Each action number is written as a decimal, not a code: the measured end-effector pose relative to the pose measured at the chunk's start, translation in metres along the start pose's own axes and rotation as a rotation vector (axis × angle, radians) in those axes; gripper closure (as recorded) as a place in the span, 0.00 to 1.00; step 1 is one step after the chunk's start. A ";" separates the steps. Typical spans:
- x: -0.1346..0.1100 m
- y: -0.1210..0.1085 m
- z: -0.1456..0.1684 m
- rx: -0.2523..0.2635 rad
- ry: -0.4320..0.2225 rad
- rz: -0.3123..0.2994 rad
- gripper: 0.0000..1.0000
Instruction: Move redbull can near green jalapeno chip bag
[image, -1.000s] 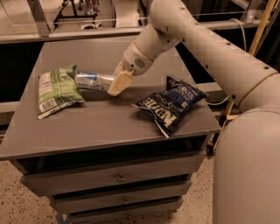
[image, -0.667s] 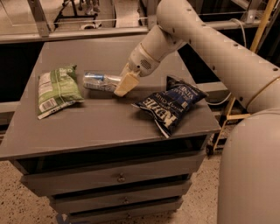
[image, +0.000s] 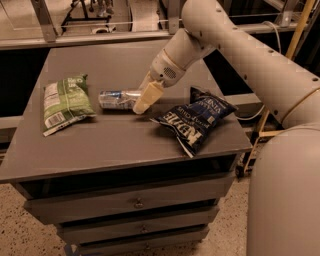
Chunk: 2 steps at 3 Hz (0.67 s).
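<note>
A: Where is the redbull can (image: 114, 98)?
B: On its side on the grey tabletop (image: 115, 145), its length running left to right.
A: And the green jalapeno chip bag (image: 66, 102)?
B: Just left of the can, with a narrow strip of bare tabletop between them, so they are not touching. The bag's white barcode panel is at the end nearer the camera.
A: The hand (image: 142, 102)?
B: At the can's right end, low over the tabletop and overlapping that end. Whether it grips the can or is loose, I cannot tell.
A: Anything else?
B: A dark blue chip bag (image: 195, 120) lies right of the can, beyond the hand. The pale arm (image: 240, 55) comes down toward the can from the upper right.
</note>
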<state>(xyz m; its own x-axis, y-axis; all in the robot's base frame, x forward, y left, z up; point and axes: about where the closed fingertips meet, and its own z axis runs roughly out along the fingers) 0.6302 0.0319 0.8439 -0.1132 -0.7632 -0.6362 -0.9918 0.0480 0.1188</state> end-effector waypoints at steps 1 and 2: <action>-0.005 -0.001 -0.003 -0.020 -0.055 -0.015 0.00; -0.011 0.003 -0.018 -0.013 -0.096 -0.039 0.00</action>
<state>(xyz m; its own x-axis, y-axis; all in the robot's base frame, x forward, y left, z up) 0.6298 0.0284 0.8649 -0.0802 -0.6990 -0.7106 -0.9948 0.0107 0.1017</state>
